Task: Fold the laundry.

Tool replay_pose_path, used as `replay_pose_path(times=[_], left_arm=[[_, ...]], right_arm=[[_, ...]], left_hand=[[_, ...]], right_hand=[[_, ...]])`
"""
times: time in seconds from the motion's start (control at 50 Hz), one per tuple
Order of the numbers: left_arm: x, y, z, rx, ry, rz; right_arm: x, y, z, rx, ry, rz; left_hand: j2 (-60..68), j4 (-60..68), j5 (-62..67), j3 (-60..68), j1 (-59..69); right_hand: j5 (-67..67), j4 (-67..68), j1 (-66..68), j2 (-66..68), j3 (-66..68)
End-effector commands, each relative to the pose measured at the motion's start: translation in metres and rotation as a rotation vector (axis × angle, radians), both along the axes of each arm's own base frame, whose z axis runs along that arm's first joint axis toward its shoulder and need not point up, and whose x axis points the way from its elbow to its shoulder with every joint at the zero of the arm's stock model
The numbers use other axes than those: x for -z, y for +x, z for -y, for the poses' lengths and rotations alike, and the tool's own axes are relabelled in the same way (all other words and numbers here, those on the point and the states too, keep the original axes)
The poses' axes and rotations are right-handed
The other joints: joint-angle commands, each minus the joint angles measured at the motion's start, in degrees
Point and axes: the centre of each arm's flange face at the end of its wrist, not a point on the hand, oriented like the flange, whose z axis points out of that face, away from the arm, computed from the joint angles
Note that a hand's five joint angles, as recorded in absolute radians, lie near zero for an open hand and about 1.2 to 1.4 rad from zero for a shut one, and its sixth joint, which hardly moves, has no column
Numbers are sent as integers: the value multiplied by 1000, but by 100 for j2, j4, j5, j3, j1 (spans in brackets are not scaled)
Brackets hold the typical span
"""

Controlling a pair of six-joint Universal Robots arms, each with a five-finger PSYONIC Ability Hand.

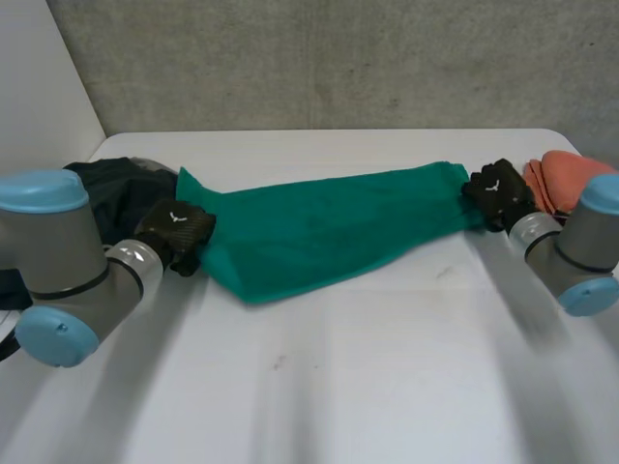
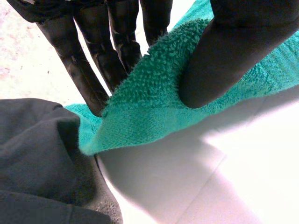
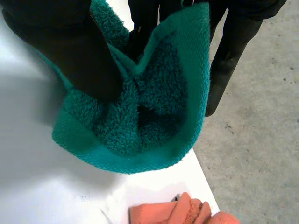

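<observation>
A green towel (image 1: 319, 232) is stretching between both hands over the table (image 1: 338, 387).
A dark cloth (image 1: 111, 184) is lying at the far left corner, an orange cloth (image 1: 566, 174) at the far right edge. The left hand (image 1: 176, 232) is pinching the towel's left end, the right hand (image 1: 496, 193) its right end.

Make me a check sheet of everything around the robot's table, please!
Surface: white table, a few faint marks.
Job's things: green towel stretched between both hands; dark cloth near the left hand; orange cloth near the right hand.
Clutter: nothing seen.
Hands: left hand pinches one end of the towel; right hand pinches the other end.
Cables: nothing seen.
Surroundings: grey wall behind the table; grey floor beside it.
</observation>
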Motion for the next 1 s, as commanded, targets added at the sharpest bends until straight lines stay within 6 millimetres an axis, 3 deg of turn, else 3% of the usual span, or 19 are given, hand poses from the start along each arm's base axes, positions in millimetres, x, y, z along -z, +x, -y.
replay_pose_path(times=[0.02, 0.06, 0.16, 0.32, 0.42, 0.5, 0.54, 0.58, 0.6, 0.64, 0.66, 0.68, 0.76, 0.78, 0.82, 0.88, 1.0], left_arm=[[-32, 11, -20, -13, 36, 2], [-42, 16, -28, -18, 50, 4], [-48, 23, -42, -21, 104, 23], [-28, 31, -56, -23, 246, 180], [-12, 28, -45, -17, 268, 271], [-17, 11, -19, -6, 189, 252], [-38, 1, 5, -18, 86, 193], [-65, -6, 21, -31, -20, 127], [-95, -10, 35, -50, -135, 46], [-131, -12, 47, -73, -271, -53], [-150, -13, 51, -82, -338, -108], [-181, -12, 58, -98, -459, -214], [-240, -6, 62, -103, -695, -449], [-247, -5, 61, -97, -720, -482], [-252, -5, 59, -87, -734, -523], [-243, -6, 58, -80, -694, -505], [-189, -4, 63, -117, -519, -412]], right_arm=[[-79, -27, -29, 22, 96, 15], [-108, -42, -44, 43, 151, 13], [-126, -65, -64, 98, 287, 5], [-96, -82, -91, 143, 634, -85], [-70, -80, -94, 133, 758, -170], [-75, -65, -73, 139, 658, -144], [-98, -55, -50, 157, 489, -70], [-121, -49, -33, 165, 343, -2], [-150, -44, -19, 165, 181, 82], [-178, -41, -9, 159, 29, 174], [-193, -39, -6, 148, -47, 222], [-226, -38, -5, 123, -205, 312], [-282, -42, -15, 45, -510, 483], [-289, -42, -18, 27, -552, 503], [-290, -41, -20, 0, -595, 524], [-282, -31, -28, -42, -573, 502], [-234, -20, -26, -52, -376, 430]], left_hand=[[1166, 1138, 1356, 1204, 1506], [1166, 1138, 1356, 1204, 1506], [1166, 1138, 1356, 1204, 1506], [1166, 1138, 1356, 1204, 1506], [1166, 1138, 1356, 1204, 1506], [1166, 1138, 1356, 1204, 1506], [1166, 1138, 1356, 1204, 1506], [1166, 1138, 1356, 1204, 1506], [1166, 1138, 1356, 1204, 1506], [1166, 1138, 1356, 1204, 1506], [1166, 1138, 1356, 1204, 1506], [1166, 1138, 1356, 1204, 1506], [1166, 1138, 1356, 1204, 1506], [1166, 1138, 1356, 1204, 1506], [1166, 1138, 1356, 1204, 1506], [1166, 1138, 1356, 1204, 1506], [1166, 1138, 1356, 1204, 1506]], right_hand=[[1406, 1166, 1631, 1263, 1254], [1406, 1166, 1631, 1263, 1254], [1406, 1166, 1631, 1263, 1254], [1406, 1166, 1631, 1263, 1254], [1406, 1166, 1631, 1263, 1254], [1406, 1166, 1631, 1263, 1254], [1406, 1166, 1631, 1263, 1254], [1406, 1166, 1631, 1263, 1254], [1406, 1166, 1631, 1263, 1254], [1406, 1166, 1631, 1263, 1254], [1406, 1166, 1631, 1263, 1254], [1406, 1166, 1631, 1263, 1254], [1406, 1166, 1631, 1263, 1254], [1406, 1166, 1631, 1263, 1254], [1406, 1166, 1631, 1263, 1254], [1406, 1166, 1631, 1263, 1254], [1406, 1166, 1631, 1263, 1254]])
